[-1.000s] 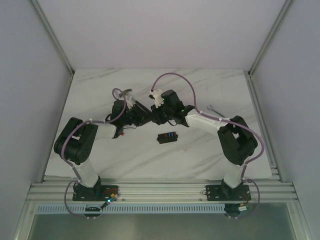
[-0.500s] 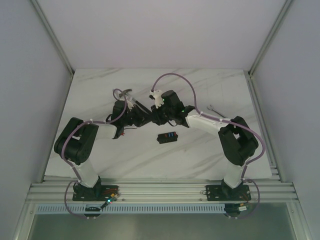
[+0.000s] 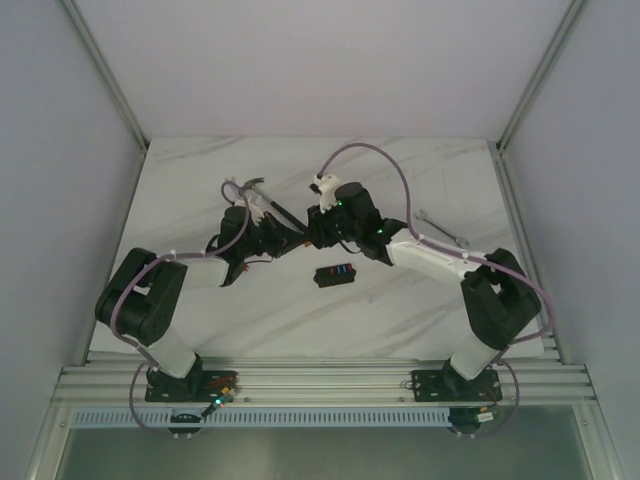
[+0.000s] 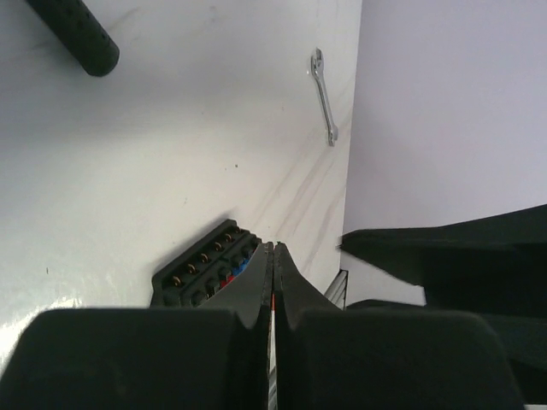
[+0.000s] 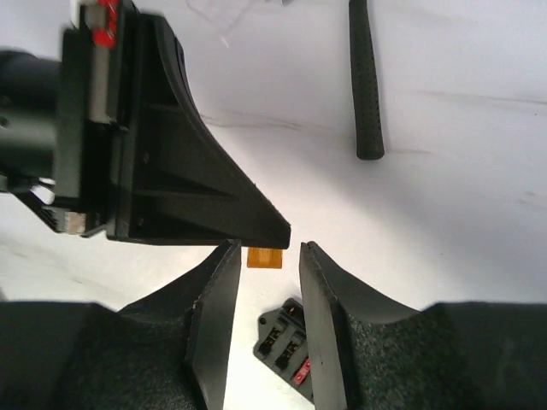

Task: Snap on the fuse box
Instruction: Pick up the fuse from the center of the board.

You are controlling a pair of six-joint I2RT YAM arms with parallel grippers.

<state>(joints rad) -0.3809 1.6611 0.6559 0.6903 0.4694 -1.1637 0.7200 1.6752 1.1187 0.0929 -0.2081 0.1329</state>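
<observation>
1. The left end effector [image 4: 273, 256] has its fingers pressed together; in the right wrist view a small orange fuse [image 5: 265, 257] sits at their very tip, so it looks clamped on that fuse; its own camera shows only a thin coloured sliver between the fingers.
2. The right end effector [image 5: 269, 248] stands apart on either side of the same fuse, with a gap showing on its right; I judge this a hand-over, with the left arm as carrier.
3. The fuse box [image 3: 336, 274] lies flat on the table [image 3: 420, 310], a little nearer and to the right of where the two arms meet; neither arm touches it; blue and red pieces show in its middle.
4. To do this well, the right arm should back straight off before the left moves, so the fuse is not twisted; the hold is on a small edge and may slip; next, bring the fuse square over a free slot, which I cannot make out here, and press straight down; the box looks light and could skid, so the free arm might steady it.
5. The hammer handle [image 5: 366, 85] lies just on the far side of the meeting point; the wrench [image 3: 440, 228] lies well apart to the right.
6. Bare table lies near and right of the box; the arms are tip to tip, so each other is the main collision risk; the side walls and the near rail [image 3: 320, 378] are well apart.
</observation>
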